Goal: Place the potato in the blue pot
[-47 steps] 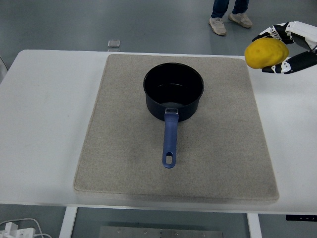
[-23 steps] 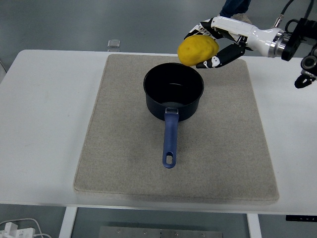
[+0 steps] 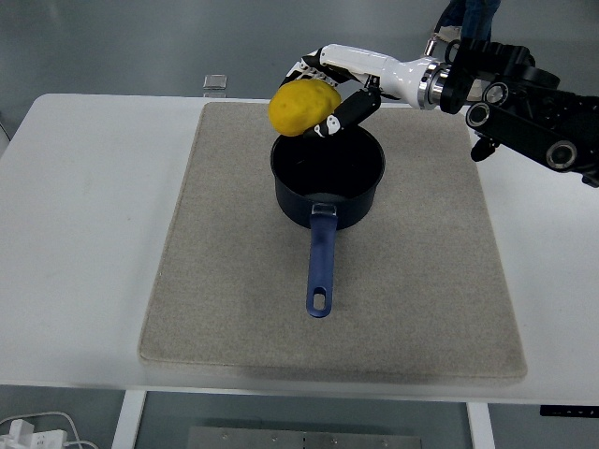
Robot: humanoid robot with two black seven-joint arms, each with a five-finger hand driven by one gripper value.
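The yellow potato (image 3: 303, 106) is held in my right hand (image 3: 328, 94), which reaches in from the right and is shut on it. It hangs in the air above the far left rim of the blue pot (image 3: 328, 175). The pot stands upright on the beige mat (image 3: 225, 281), empty inside, its blue handle (image 3: 320, 264) pointing toward the near edge. The left arm is out of view.
A small grey square object (image 3: 215, 82) lies at the table's far edge, behind the mat's far left corner. A person's legs (image 3: 471, 14) show at the top right. The white table (image 3: 84, 234) surrounds the mat.
My right hand has carried the potato leftward, from the table's far right to above the pot's far left rim. The pot has not moved.
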